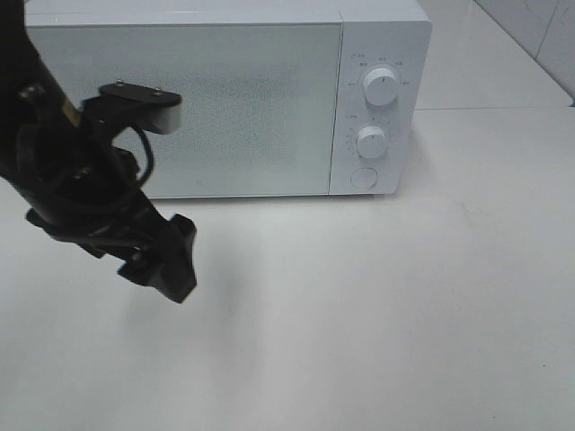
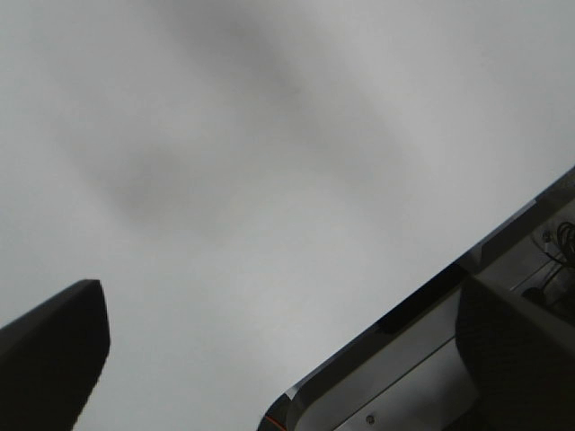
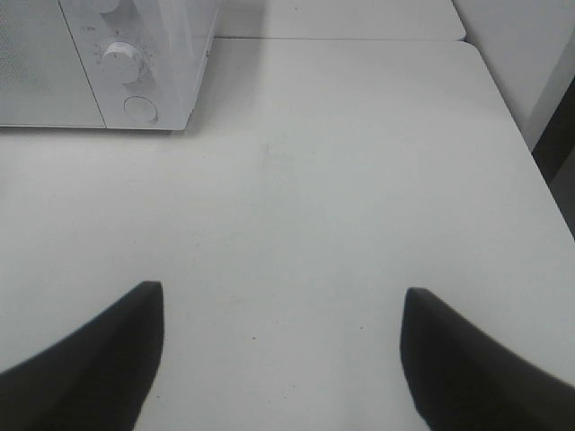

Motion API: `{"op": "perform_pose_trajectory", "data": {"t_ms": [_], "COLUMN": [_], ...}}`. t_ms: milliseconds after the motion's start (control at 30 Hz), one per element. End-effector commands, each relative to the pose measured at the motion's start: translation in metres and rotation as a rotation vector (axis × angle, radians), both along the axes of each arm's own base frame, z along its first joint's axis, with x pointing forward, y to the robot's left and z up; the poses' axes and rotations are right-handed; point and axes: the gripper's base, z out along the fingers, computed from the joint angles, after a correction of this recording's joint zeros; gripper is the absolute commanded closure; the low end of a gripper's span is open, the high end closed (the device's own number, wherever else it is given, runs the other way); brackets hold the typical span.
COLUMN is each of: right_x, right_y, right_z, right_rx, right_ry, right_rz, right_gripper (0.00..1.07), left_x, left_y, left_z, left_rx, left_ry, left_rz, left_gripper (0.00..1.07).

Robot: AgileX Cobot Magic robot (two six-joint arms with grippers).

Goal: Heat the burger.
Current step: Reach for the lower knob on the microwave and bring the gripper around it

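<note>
The burger is out of view in every frame. A white microwave (image 1: pixel 225 99) stands at the back of the white table (image 1: pixel 359 314) with its frosted door shut; its right end also shows in the right wrist view (image 3: pixel 135 54). My left gripper (image 1: pixel 169 262) hangs above the table in front of the microwave's left part. In the left wrist view its fingers (image 2: pixel 54 350) stand wide apart with nothing between them. My right gripper (image 3: pixel 283 359) is open and empty above bare table, to the right of the microwave; the exterior high view does not show it.
The microwave's panel has two round knobs (image 1: pixel 381 87) (image 1: pixel 370 141) and a round button (image 1: pixel 363 177). A table edge with a metal frame (image 2: pixel 377 377) shows in the left wrist view. The table's right edge (image 3: pixel 512 117) is near the right gripper.
</note>
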Motion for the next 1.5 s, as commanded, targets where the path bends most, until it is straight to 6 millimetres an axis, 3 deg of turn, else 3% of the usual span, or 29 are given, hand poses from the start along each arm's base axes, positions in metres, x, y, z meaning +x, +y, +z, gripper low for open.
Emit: {"op": "perform_pose_trajectory", "data": {"t_ms": [33,100,233,300,333,400,533,600,733,800,1067,1100,1500], "right_x": [-0.003,-0.003,-0.003,-0.003,-0.003,-0.003,-0.003,-0.003,-0.003,-0.003,-0.003,-0.003,-0.003], "right_y": [0.000,0.000,0.000,0.000,0.000,0.000,0.000,0.000,0.000,0.000,0.000,0.000,0.000], "right_z": [0.000,0.000,0.000,0.000,0.000,0.000,0.000,0.000,0.000,0.000,0.000,0.000,0.000], "right_rx": [-0.001,-0.001,-0.001,-0.001,-0.001,-0.001,-0.001,-0.001,-0.001,-0.001,-0.001,-0.001,-0.001], "right_ry": [-0.036,-0.036,-0.036,-0.036,-0.036,-0.036,-0.036,-0.036,-0.036,-0.036,-0.036,-0.036,-0.036], "right_rz": [-0.003,-0.003,-0.003,-0.003,-0.003,-0.003,-0.003,-0.003,-0.003,-0.003,-0.003,-0.003,-0.003], "right_gripper": [0.36,0.36,0.36,0.36,0.36,0.36,0.36,0.36,0.37,0.37,0.37,0.37,0.37], "left_x": [0.006,0.015,0.017,0.017,0.017,0.011,0.004,-0.009,-0.025,-0.044,-0.085,-0.097,-0.145], "left_y": [0.019,0.056,0.072,0.108,0.108,0.132,0.152,0.166,0.171,0.171,0.170,0.170,0.170], "left_z": [0.007,0.017,0.024,0.040,0.040,0.052,0.066,0.073,0.070,0.066,0.055,0.052,0.029], "left_rx": [0.008,0.015,0.015,0.015,0.015,0.011,-0.002,-0.020,-0.025,-0.030,-0.033,-0.037,-0.071], "left_ry": [0.018,0.040,0.037,0.015,0.015,-0.005,-0.043,-0.091,-0.111,-0.127,-0.153,-0.168,-0.281], "left_rz": [0.061,0.180,0.227,0.328,0.328,0.407,0.485,0.552,0.577,0.580,0.579,0.579,0.600], "left_gripper": [0.08,0.08,0.08,0.09,0.09,0.09,0.09,0.09,0.09,0.09,0.09,0.09,0.09]}}
